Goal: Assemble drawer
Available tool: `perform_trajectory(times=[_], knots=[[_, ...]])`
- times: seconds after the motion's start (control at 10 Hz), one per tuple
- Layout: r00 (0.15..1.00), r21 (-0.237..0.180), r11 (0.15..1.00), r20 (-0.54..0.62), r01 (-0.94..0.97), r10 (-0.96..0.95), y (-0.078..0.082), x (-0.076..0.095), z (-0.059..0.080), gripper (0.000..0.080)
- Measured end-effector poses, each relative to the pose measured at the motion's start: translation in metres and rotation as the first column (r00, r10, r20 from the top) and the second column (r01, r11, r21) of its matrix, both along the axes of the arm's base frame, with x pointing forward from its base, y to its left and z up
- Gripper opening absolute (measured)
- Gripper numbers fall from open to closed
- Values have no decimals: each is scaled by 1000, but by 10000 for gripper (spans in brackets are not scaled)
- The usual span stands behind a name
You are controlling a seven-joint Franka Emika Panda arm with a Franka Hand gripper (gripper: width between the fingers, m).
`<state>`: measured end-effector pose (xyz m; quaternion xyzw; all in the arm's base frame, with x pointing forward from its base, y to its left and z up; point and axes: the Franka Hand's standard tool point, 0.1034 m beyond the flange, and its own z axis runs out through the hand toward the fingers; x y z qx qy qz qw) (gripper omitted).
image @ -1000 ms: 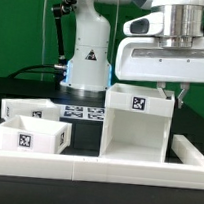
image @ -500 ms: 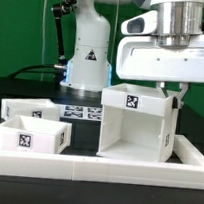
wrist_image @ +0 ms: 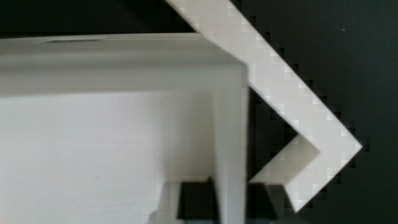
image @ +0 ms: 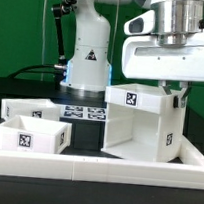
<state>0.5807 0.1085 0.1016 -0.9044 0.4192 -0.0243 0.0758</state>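
The large white boxy drawer shell (image: 138, 128) stands at the exterior view's right, open side facing front, with a tag on its top and one on its right side. My gripper (image: 177, 94) comes down from above and is shut on the shell's right wall at its top edge. In the wrist view the gripper (wrist_image: 228, 205) has a dark finger on each side of that thin white wall (wrist_image: 224, 130). Two small open-topped trays sit at the exterior view's left, the front one (image: 32, 136) showing a tag, the other (image: 27, 109) behind it.
The marker board (image: 86, 113) lies flat behind the trays, before the arm's white base (image: 91, 54). The long white border rail (image: 94, 168) runs along the front and up the right side, and shows in the wrist view (wrist_image: 267, 70) close beside the shell.
The shell has turned in my grip: its right side has swung toward the front, and a tag on that side now shows. The trays have not moved.
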Motion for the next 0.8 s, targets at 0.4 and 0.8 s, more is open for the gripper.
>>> perform_trajectory(times=[0.4, 0.8], knots=[[950, 76, 948, -61, 310, -306, -9, 14, 0, 38], [886, 89, 883, -93, 462, -454, -9, 21, 0, 38]])
